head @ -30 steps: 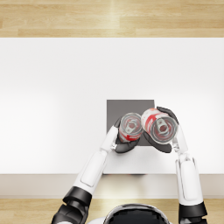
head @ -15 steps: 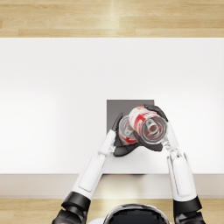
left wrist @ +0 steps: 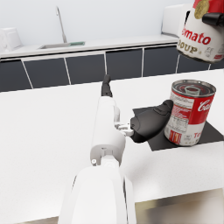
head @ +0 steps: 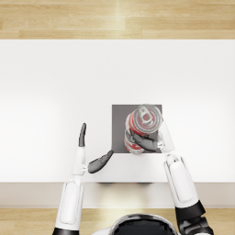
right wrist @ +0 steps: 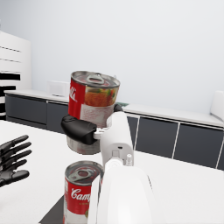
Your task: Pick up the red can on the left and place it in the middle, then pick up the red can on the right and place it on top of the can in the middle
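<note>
You see 2 red cans, and I place everything relative to the dark mat (head: 120, 128), a flat grey square that lies on the white table (head: 55, 87). The lower can (left wrist: 189, 112) stands upright on the mat, a metal cylinder with a red and white paper-like label and a silver lid with a pull tab. Your right hand (head: 146, 140) grips the upper can (right wrist: 92, 109) around its side, and the dark fingers (right wrist: 78, 129) wrap the lower part of its label. This can is in the air above the mat, directly over the lower can, and it is a little tilted; in the right wrist view there is a clear gap between the 2 cans, so they do not touch. The upper can has the same shape, with a shiny lid and a soup picture on the label. Your left hand (head: 92, 156) holds nothing, with the fingers straight and apart. It is beside the mat on the left, and the thumb (left wrist: 151, 120) reaches toward the mat's near-left corner, near the lower can, but apart from it.
</note>
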{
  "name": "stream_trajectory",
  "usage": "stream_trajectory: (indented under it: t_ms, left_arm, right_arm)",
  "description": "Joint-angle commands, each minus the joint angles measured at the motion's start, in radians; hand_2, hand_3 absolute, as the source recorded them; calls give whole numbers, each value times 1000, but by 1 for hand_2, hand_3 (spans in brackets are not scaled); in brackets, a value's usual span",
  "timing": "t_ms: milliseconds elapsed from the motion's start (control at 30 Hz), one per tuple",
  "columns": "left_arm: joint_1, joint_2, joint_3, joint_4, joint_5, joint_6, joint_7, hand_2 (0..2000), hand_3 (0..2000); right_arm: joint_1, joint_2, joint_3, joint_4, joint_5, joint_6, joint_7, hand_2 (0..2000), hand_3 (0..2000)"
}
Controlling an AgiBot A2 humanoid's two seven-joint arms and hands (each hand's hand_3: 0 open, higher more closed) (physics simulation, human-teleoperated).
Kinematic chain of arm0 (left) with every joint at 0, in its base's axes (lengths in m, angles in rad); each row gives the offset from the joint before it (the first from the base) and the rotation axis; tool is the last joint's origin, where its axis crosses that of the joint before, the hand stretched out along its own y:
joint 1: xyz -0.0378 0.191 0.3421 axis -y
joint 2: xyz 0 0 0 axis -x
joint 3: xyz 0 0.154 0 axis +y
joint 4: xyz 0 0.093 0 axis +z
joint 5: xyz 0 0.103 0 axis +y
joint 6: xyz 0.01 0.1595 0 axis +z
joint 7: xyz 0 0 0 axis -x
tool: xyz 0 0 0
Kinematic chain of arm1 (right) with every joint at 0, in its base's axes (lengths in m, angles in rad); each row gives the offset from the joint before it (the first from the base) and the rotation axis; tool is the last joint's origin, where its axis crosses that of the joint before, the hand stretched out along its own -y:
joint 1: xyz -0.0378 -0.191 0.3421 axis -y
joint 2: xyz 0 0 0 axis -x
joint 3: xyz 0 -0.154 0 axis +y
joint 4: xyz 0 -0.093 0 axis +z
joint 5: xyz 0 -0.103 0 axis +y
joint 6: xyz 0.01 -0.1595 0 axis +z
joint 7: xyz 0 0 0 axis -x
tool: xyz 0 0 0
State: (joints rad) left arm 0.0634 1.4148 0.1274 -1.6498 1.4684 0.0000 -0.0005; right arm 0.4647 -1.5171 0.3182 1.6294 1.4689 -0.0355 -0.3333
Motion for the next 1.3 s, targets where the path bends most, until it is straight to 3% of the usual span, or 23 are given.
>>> stream_trajectory:
  t_ms: [33,567,600,633,700,733,1000,1267,1300]
  left_arm:
    - [-30,-7,3,-17,0,0,0,0,0]
    - [-25,10,-86,-105,0,0,1,0,0]
    - [-25,10,-91,-107,0,0,1,0,0]
    - [-24,11,-96,-110,0,0,1,0,0]
    - [-22,13,-94,-113,0,0,1,0,0]
    - [-23,14,-94,-113,0,0,1,0,0]
    - [-13,22,-97,-147,0,0,1,0,0]
    - [29,33,-101,-259,0,0,1,0,0]
    - [49,36,-108,-271,0,0,1,0,0]
  right_arm:
    - [-3,-1,9,-36,0,-3,-2,2000,1520]
    - [-72,7,15,-75,0,-25,-1,2000,1520]
    - [-66,4,20,-77,0,-18,0,639,1193]
    - [-69,5,16,-78,1,-6,-3,0,867]
    - [-76,5,16,-59,0,16,-9,0,213]
    - [-76,3,13,-48,0,14,-11,0,0]
    - [-49,-23,-35,101,0,-51,-15,0,0]
    - [-29,-48,-118,267,0,-68,-16,0,0]
    - [1,50,-79,290,0,-69,-16,0,0]
